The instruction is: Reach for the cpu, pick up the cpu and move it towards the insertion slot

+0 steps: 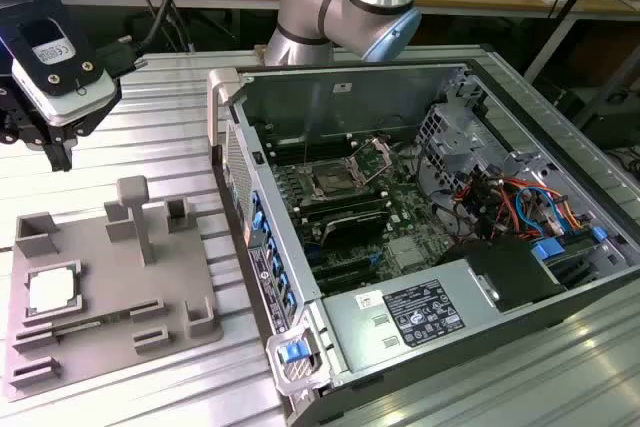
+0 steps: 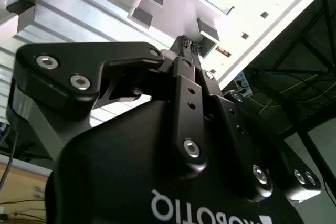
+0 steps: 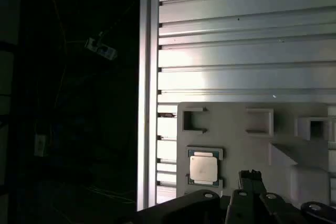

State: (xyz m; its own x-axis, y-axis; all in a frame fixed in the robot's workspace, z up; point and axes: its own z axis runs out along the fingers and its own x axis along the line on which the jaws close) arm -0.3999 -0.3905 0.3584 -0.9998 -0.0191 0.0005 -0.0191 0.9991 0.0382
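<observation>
Reaching judged as step in hand. Pincer (image 1: 58, 155) seen closed, nothing held, well above grey fixture (image 1: 110, 277). Cpu (image 1: 50, 290) seated in fixture's recess, untouched. Insertion slot (image 1: 335, 182) well apart from fixture, inside computer case (image 1: 330, 87). Jaws best opened, centred over cpu, lowered squarely. Cpu-to-recess clearance too small to tell; slot lever state not made out.

one cpu (image 1: 52, 290), one insertion slot (image 1: 333, 183), one grey fixture (image 1: 118, 272) (several pockets).

cpu (image 1: 52, 289) top: shiny silvery metal; tray (image 1: 110, 269) matt grey plastic; table (image 1: 165, 147) ribbed brushed alu
</observation>
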